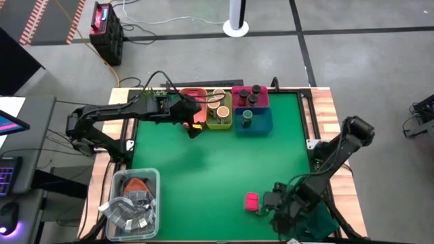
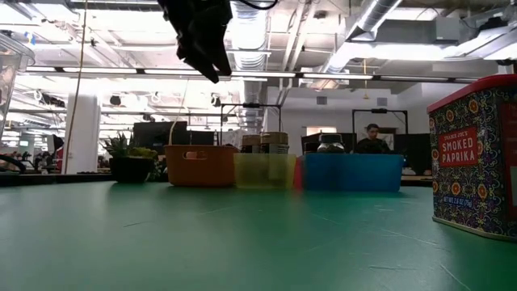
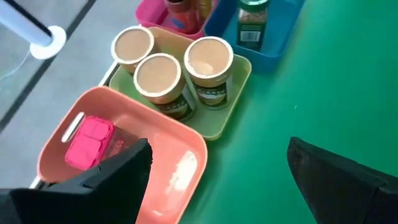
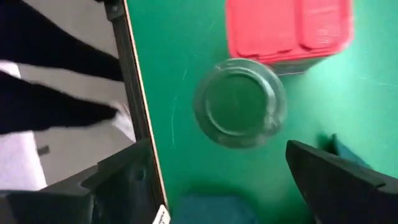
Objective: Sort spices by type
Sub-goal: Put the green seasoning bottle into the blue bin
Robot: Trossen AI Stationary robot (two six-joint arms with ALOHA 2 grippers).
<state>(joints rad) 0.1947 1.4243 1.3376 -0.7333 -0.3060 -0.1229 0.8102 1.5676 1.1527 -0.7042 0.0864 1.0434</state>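
Spices: sorted mostly into four bins at the far edge of the bench (image 1: 203, 169).
Near edge: one pink paprika box (image 1: 251, 200) and a green-capped jar (image 4: 240, 103) touching it, under the right claw (image 4: 214, 180), fingers spread.
Far row: left claw (image 3: 217, 180), spread, above the orange bin (image 3: 180, 155), which holds one pink box (image 3: 89, 140).
Yellow-green bin (image 3: 231, 102): three tan-topped jars (image 3: 208, 59).
Blue bin (image 3: 280, 31): one green-capped jar (image 3: 251, 22).
Pink bin (image 1: 239, 102): three dark-capped jars (image 1: 249, 95), cut off in the wrist view.
Near left corner: clear tub (image 1: 132, 200), contents unclear.
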